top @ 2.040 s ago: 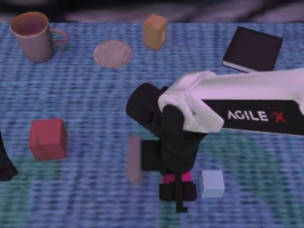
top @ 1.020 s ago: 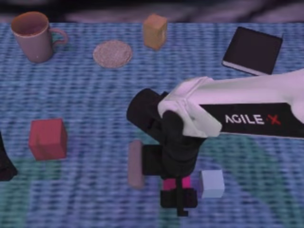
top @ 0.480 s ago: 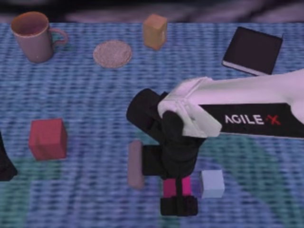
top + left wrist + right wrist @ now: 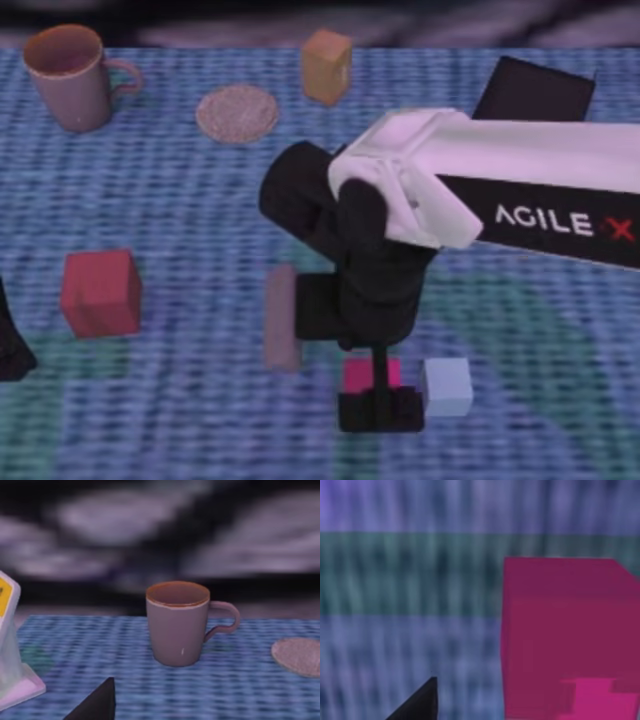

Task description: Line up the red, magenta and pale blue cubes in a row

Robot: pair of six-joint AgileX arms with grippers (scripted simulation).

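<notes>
- Hovering over the front-middle of the blue cloth (image 4: 180, 200), the right gripper (image 4: 378, 400) points down at the magenta cube (image 4: 358, 374). Its dark fingers (image 4: 380, 410) cover the cube's near edge, and I cannot tell whether they are spread or pinching it.
- Up close in the right wrist view, the magenta cube (image 4: 570, 640) fills one side of the picture and sits flat on the cloth; one dark fingertip (image 4: 417, 702) shows at the edge, apart from the cube.
- Just beside the magenta cube, toward the table's right, sits the pale blue cube (image 4: 446, 386); the gap between them is hidden by the gripper.
- Over on the left side, well apart from that pair, the red cube (image 4: 100, 292) stands alone.
- Containers: one mug (image 4: 72, 75) stands upright in the far-left corner, handle pointing right. The left wrist view looks at the mug (image 4: 180, 625) from slightly above the rim, so some of its inside is visible there; from above, only the brownish inner wall shows.
- Near the mug lies a round coaster (image 4: 237, 113), then an orange-tan block (image 4: 327, 66) at the far edge, and a dark book (image 4: 530, 92) partly under the right arm.
- The dull pink bar (image 4: 282, 318) left of the right gripper is part of its mount.
- Left gripper (image 4: 10, 345): only a dark sliver at the table's left edge, parked.
</notes>
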